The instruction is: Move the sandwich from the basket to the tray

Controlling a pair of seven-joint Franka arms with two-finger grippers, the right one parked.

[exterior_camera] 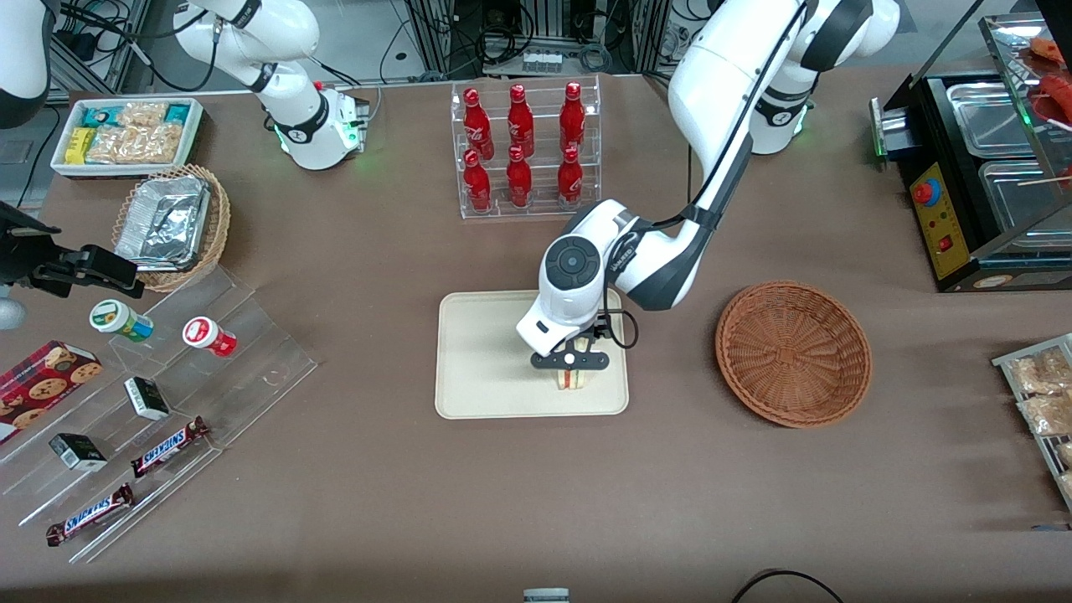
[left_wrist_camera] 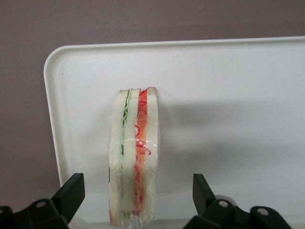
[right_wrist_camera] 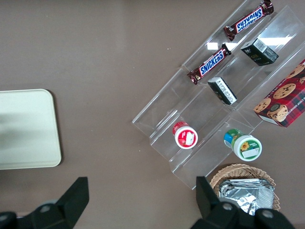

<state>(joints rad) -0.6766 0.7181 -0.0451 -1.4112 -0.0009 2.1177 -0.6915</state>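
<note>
The sandwich stands on its edge on the cream tray, near the tray's edge closest to the front camera. In the left wrist view the sandwich shows its green and red filling, with the tray under it. My left gripper is just above the sandwich. It is open, with a black finger on each side of the sandwich and a gap between each finger and the bread. The reddish-brown wicker basket sits empty beside the tray, toward the working arm's end.
A clear rack of red bottles stands farther from the front camera than the tray. A stepped acrylic display with snacks, a tan basket of foil trays and a white snack bin lie toward the parked arm's end. A black warmer stands at the working arm's end.
</note>
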